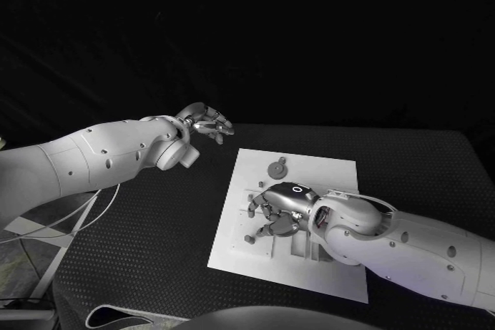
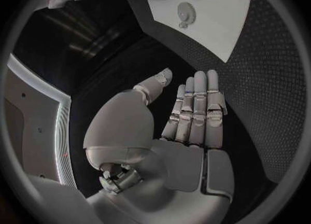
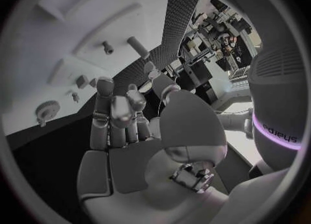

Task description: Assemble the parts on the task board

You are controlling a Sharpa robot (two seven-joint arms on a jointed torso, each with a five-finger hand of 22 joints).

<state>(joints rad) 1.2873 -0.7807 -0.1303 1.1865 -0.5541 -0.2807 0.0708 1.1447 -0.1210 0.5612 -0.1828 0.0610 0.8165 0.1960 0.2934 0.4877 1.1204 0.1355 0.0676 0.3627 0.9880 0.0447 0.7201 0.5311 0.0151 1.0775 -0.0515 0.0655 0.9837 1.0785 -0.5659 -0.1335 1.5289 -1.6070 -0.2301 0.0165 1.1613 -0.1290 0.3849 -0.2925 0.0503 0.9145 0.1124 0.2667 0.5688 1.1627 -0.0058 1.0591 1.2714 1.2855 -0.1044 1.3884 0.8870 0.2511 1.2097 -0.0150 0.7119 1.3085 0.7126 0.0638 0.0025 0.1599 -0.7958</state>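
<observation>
White and flat, the task board (image 1: 310, 165) lies in the middle of the black table (image 1: 144, 251), whose surface is a fine dotted weave. On the head view the right hand (image 1: 280, 210) hovers low over the board's centre, palm down, fingers bent toward the plate, and it covers much of what lies beneath it; a round toothed gear (image 1: 277, 170) sits on the board's far half, clear of the hand, and a small grey part (image 1: 250, 238) lies near the board's left edge. The right wrist view shows what the head camera cannot — the inner side of that hand (image 3: 119, 123), fingers loosely curled with gaps between them and nothing in the palm, and beyond them the board (image 3: 78, 32) with shallow rectangular recesses, a short peg (image 3: 107, 47), a small cylinder (image 3: 137, 47) and the gear (image 3: 44, 111) near its edge. The left hand (image 1: 204, 122) is raised off the board's far left corner, well apart from it, over the table. Its wrist view shows the hand (image 2: 194, 117) part open, fingers gently bent and side by side, thumb out, holding nothing — and beyond the fingertips a corner of the board (image 2: 214, 16) with the gear (image 2: 186, 12) lying flat on it. Both hands are smooth silver metal on glossy white arm shells.
</observation>
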